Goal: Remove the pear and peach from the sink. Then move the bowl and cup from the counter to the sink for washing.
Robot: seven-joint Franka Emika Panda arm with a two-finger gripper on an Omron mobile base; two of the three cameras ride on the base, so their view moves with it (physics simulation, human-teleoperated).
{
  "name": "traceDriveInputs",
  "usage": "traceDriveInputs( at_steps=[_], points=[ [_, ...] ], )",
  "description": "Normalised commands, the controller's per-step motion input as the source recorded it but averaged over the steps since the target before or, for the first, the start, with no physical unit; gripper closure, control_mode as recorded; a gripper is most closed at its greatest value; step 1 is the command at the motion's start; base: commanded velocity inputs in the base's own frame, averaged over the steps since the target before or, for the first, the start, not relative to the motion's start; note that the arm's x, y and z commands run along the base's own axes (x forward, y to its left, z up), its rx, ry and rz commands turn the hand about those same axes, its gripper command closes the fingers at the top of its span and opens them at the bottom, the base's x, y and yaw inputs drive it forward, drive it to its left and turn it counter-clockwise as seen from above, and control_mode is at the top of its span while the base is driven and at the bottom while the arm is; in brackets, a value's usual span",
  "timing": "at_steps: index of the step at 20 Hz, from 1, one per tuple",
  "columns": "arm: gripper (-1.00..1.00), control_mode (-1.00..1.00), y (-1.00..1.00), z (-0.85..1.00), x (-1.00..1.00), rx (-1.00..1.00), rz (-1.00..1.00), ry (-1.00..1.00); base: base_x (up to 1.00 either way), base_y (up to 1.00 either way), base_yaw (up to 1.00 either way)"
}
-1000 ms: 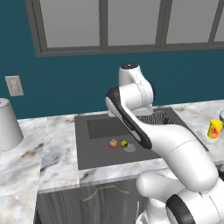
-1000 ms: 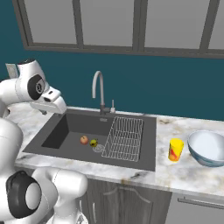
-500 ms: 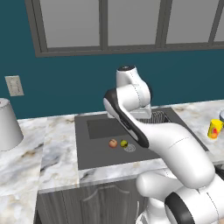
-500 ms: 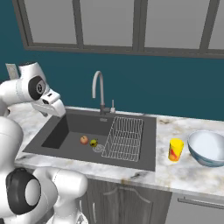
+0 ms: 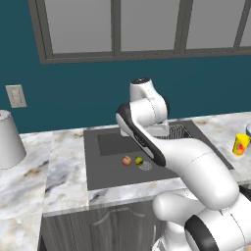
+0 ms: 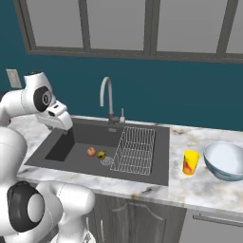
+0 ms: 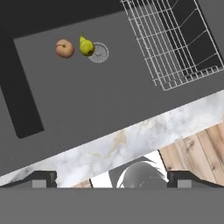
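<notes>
The reddish-orange peach (image 7: 64, 48) and the yellow-green pear (image 7: 86, 46) lie side by side on the floor of the dark grey sink (image 6: 66, 147), next to the round drain (image 7: 98, 52). From the right base view the peach (image 6: 91, 152) is left of the pear (image 6: 101, 155). My gripper (image 7: 113, 178) hangs high over the sink's near left part, open and with nothing between its fingers, well away from both fruits. The yellow cup (image 6: 191, 162) and the pale bowl (image 6: 225, 160) stand on the marble counter (image 6: 190, 190), right of the sink.
A wire rack (image 6: 135, 149) fills the sink's right side, and a curved steel faucet (image 6: 108, 97) rises behind the basin. A large grey-white upturned vessel (image 5: 10, 139) stands on the counter far left. Wooden floor (image 7: 197, 144) lies beyond the counter's front edge.
The hand has sunk a little toward the sink's left end. The fruits, cup and bowl have not moved, and the jaws have stayed open.
</notes>
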Motion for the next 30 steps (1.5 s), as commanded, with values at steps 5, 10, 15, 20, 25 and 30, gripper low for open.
traceDriveInputs(
  at_steps=[5,10,15,20,25,30],
  points=[
    [-1.0,-1.0,0.0,-0.19,0.0,-0.01,0.0,0.0,0.0,0.0,0.0],
    [-1.0,-1.0,-0.01,-0.18,0.0,0.0,0.0,0.0,0.0,0.0,0.0],
    [-1.0,-1.0,0.0,-0.17,0.01,0.02,0.0,0.0,0.0,0.0,0.0],
    [-1.0,-1.0,0.0,-0.16,0.0,0.01,0.0,-0.02,0.0,0.0,0.0],
    [-1.0,-1.0,-0.01,-0.14,0.03,0.02,0.0,-0.07,0.0,0.0,0.0],
    [-1.0,-1.0,0.0,-0.13,0.05,0.0,0.0,-0.08,0.0,0.0,0.0]
  ],
)
